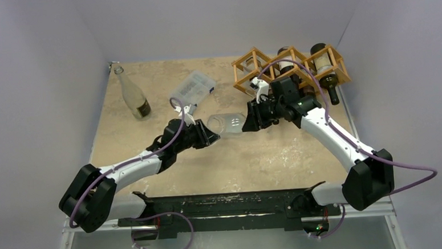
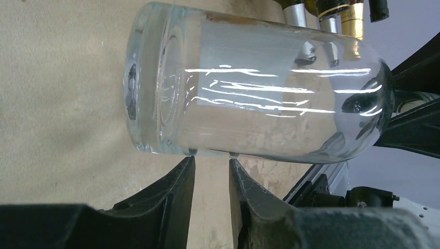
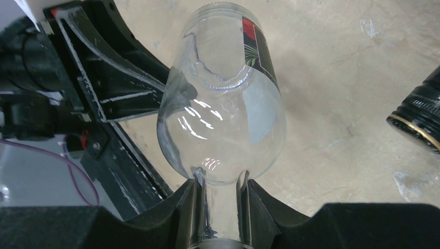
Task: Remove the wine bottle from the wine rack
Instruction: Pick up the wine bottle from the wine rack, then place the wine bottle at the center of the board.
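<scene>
A clear, empty wine bottle hangs tilted, base lower than neck, above the middle of the table, clear of the wooden wine rack at the back right. My right gripper is shut on its neck, seen in the right wrist view with the body beyond. My left gripper is at the bottle's base end. In the left wrist view its jaws stand narrowly apart and hold nothing, and the fingertips touch the side of the glass.
Two dark bottles lie in the rack's right cells; the cap of one in its left end shows in the right wrist view. A pale bottle stands at the back left. A clear plastic compartment box lies at the back middle.
</scene>
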Available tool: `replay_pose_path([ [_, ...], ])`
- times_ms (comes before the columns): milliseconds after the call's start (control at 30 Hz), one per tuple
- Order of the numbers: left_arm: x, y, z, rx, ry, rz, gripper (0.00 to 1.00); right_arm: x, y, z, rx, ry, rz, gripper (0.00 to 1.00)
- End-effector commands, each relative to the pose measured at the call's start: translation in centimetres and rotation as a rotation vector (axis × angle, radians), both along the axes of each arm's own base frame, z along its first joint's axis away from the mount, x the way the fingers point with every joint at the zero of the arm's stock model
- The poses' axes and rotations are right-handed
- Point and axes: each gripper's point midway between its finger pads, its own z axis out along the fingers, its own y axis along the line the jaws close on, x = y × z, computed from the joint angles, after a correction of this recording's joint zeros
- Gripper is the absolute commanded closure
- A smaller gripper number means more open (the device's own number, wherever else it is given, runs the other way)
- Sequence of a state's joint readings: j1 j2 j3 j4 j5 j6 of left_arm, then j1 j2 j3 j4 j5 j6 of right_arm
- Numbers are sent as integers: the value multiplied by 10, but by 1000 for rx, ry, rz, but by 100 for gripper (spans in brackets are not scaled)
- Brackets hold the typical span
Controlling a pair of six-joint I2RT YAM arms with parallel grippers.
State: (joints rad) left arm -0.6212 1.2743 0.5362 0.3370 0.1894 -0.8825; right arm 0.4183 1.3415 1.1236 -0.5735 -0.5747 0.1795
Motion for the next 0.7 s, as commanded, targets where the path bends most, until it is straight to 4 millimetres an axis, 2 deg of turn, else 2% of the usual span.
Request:
replay_pose_path([
  [0, 0, -3, 8, -53, -49, 1, 70, 4, 20, 41, 32, -205, 135, 100],
  [200, -10, 0, 0, -55, -40, -15, 70, 1, 20, 31, -86, -247, 185, 100],
  [333, -21, 5, 3, -57, -75, -40, 69, 5, 15, 36, -182, -292, 222, 100],
  [400, -27, 9, 8, -51, -108, -57, 69, 7, 13, 43, -212, -328, 245, 100],
  [533, -37, 21, 22, -6, -187, -81, 67, -2, 11, 46, -262, -379, 364, 100],
  [667, -46, 39, 40, 38, -281, -67, 64, -15, 9, 41, -315, -388, 541, 100],
])
